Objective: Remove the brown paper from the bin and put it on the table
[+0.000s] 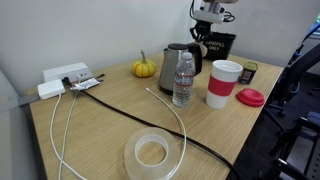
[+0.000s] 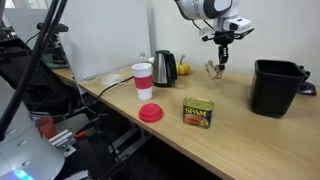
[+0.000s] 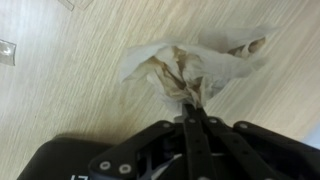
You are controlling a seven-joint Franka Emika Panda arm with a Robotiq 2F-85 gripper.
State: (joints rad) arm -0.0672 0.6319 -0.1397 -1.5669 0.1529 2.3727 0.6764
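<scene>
White tissue paper point(image 3: 190, 68), crumpled and partly brown, fills the upper middle of the wrist view. It is pinched at its lower tip by the pincer point(image 3: 193, 112), whose two dark fingers are pressed together on that narrow twist. The wad fans out from the grip toward the top of the frame. Its long axis runs left to right, with one pale lobe reaching the upper left and a browner, ragged lobe reaching the upper right. The twisted end points down the frame into the fingertips. Light wood-grain surface point(image 3: 60, 100) shows behind the paper; whether the paper touches it cannot be told from this view.

In an exterior view the pincer point(image 2: 222, 60) hangs over the surface in the upper right part of the frame. It is to the left of the black bin point(image 2: 277, 90) and apart from it, so the paper is out of the bin. The paper itself is too small there to make out clearly.

Lower in that frame a Spam can point(image 2: 198, 112) stands in the middle. A red lid point(image 2: 150, 112) lies to its left, with a red-and-white cup point(image 2: 142, 80) and a steel kettle point(image 2: 164, 68) behind it.

In an exterior view a clear water bottle point(image 1: 183, 78), a small orange pumpkin point(image 1: 145, 68), a roll of clear tape point(image 1: 151, 153) and a long black cable point(image 1: 150, 122) occupy the middle and lower frame, well away from the pincer at upper right.
</scene>
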